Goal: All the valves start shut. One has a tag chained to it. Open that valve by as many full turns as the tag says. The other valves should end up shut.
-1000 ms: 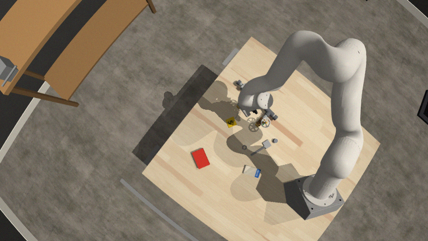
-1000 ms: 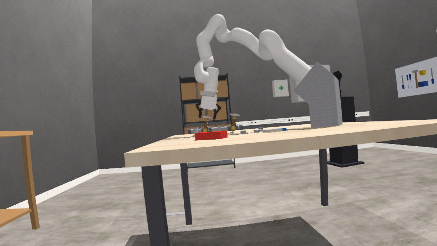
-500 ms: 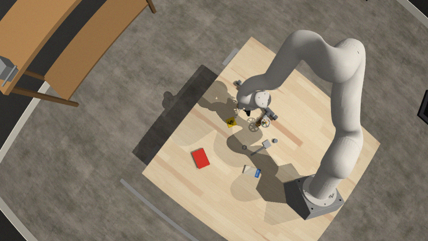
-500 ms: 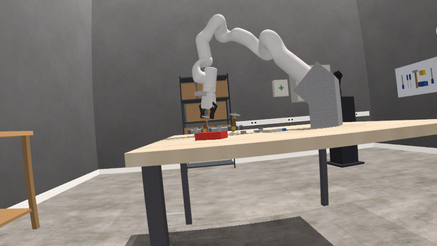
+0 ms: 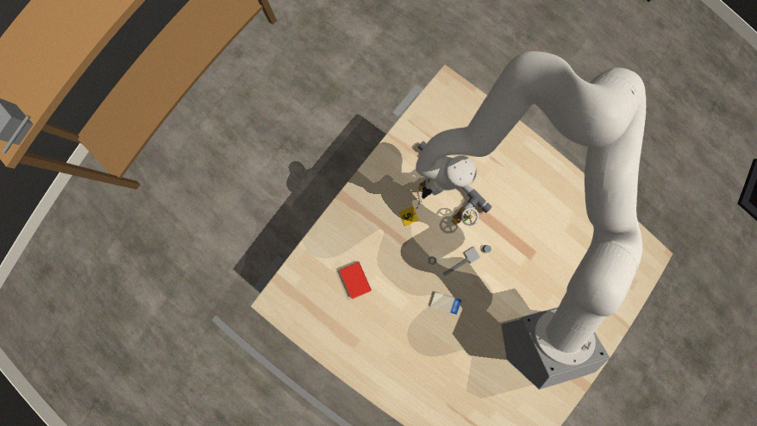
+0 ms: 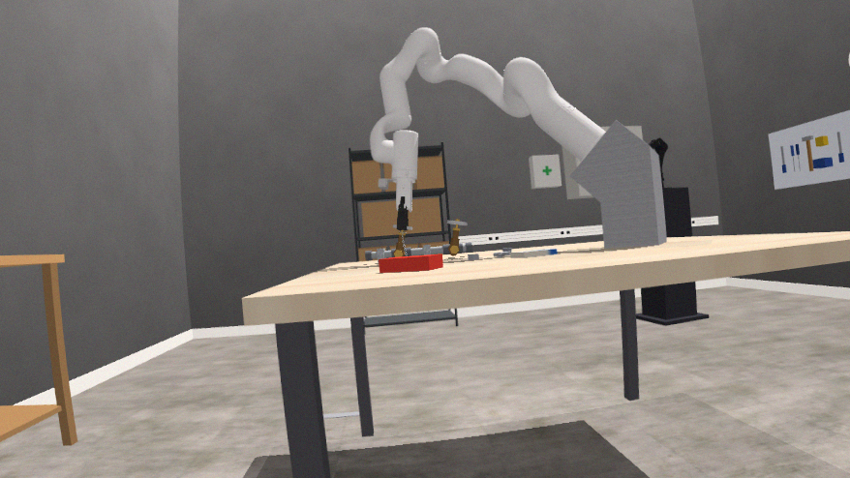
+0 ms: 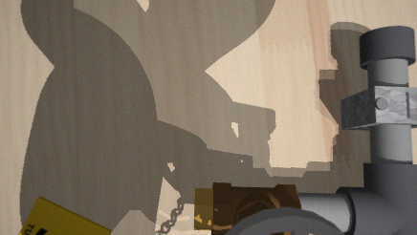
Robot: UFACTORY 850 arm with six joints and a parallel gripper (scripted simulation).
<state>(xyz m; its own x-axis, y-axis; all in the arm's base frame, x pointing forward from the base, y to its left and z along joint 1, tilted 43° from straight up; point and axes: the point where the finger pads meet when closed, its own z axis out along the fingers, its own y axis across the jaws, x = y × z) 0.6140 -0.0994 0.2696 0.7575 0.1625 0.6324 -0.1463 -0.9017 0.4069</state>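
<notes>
The tagged valve has a brass body (image 7: 253, 205) and a grey handwheel whose rim (image 7: 282, 222) shows at the bottom edge of the wrist view. A chain (image 7: 172, 217) runs from it to the yellow tag (image 7: 57, 222) (image 5: 407, 216), which lies flat on the table. My gripper (image 6: 402, 223) points straight down just above this valve (image 6: 401, 245) and is open and empty. Its fingers do not show in the wrist view. A second brass valve (image 6: 455, 234) with a handwheel (image 5: 464, 212) stands on the same grey pipe (image 7: 387, 143), to the right.
A red block (image 5: 354, 279) lies at the table's left front. A hammer (image 5: 463, 261), a nut (image 5: 432, 259), a small grey cylinder (image 5: 485, 247) and a white and blue box (image 5: 445, 303) lie between the valves and the robot base (image 5: 560, 347).
</notes>
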